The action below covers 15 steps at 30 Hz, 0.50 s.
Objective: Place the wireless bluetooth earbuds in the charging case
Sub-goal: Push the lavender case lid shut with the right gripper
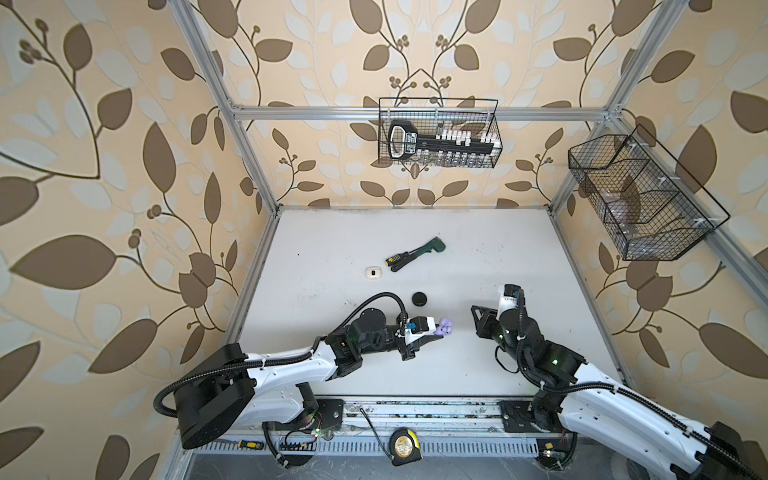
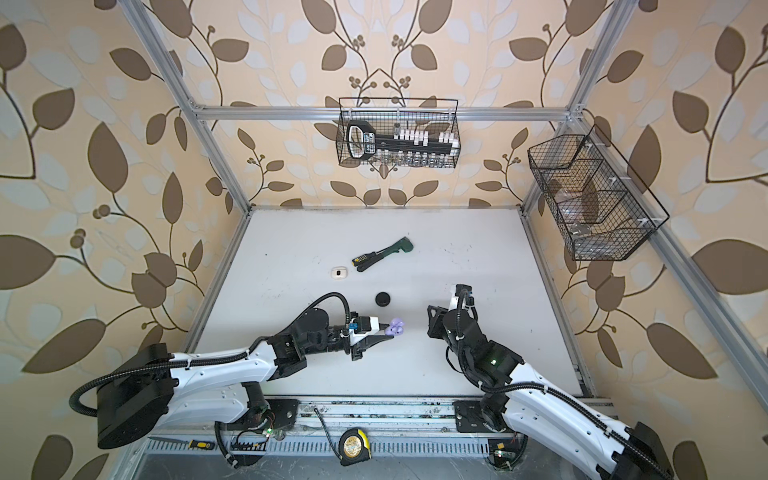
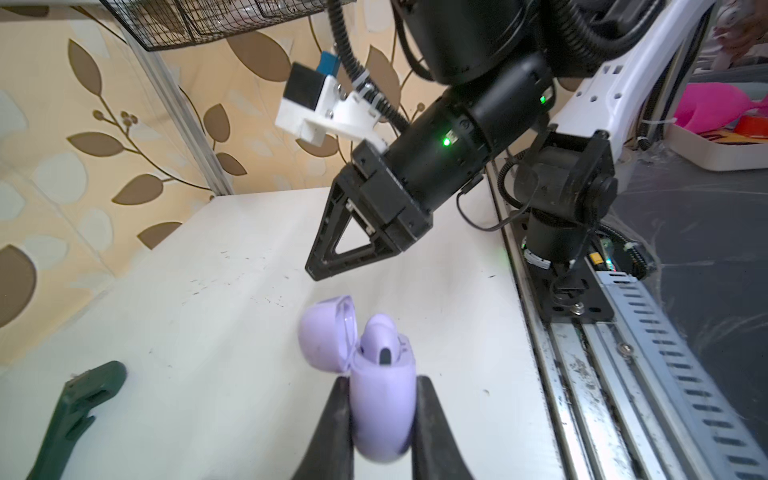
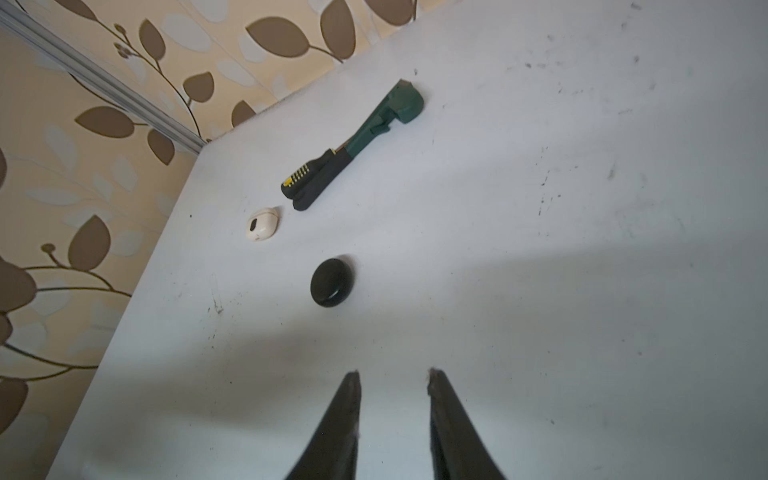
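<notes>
Holding a small lilac plastic charging case (image 1: 444, 326), lid flipped open, in the clenched left end effector (image 1: 436, 334), near the round black closed case (image 1: 420, 298) on the white bench (image 1: 374, 232) in a top view. From the left wrist: seated inside, at least one tiny lilac stemmed earbud (image 3: 382, 338); hovering farther from the black case, right end effector (image 3: 316, 268). From the right wrist: parted, empty. Probably light, slick, easily dropped; best pinched across the bulb, stem down.

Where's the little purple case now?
In both top views the lilac case, lid open, sits centrally, clamped in the left gripper, nearer the robot than the round black case.
</notes>
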### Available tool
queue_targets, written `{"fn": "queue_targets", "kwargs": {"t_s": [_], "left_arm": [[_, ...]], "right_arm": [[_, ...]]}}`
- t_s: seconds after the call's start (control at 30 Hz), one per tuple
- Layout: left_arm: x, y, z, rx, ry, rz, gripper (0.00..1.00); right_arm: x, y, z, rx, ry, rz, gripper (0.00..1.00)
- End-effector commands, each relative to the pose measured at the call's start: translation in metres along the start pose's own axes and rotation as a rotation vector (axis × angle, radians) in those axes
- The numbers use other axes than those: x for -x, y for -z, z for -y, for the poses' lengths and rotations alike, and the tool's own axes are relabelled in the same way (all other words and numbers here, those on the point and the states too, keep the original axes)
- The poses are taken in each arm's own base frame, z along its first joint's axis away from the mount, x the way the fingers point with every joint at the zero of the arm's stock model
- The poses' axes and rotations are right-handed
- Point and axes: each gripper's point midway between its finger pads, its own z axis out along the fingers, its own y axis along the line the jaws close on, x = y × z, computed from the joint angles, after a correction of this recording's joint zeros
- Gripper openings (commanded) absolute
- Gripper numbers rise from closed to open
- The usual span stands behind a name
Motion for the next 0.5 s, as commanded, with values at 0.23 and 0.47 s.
{"fn": "queue_targets", "kwargs": {"t_s": [0.23, 0.47], "left_arm": [[0.020, 0.004, 0.021, -0.126, 0.053, 0.029, 0.00], [0.025, 0.005, 0.023, -0.137, 0.056, 0.031, 0.00]], "right_arm": [[-0.032, -0.022, -0.033, 0.166, -0.037, -0.148, 0.29], [-0.037, -0.020, -0.055, 0.274, -0.035, -0.167, 0.29]]}}
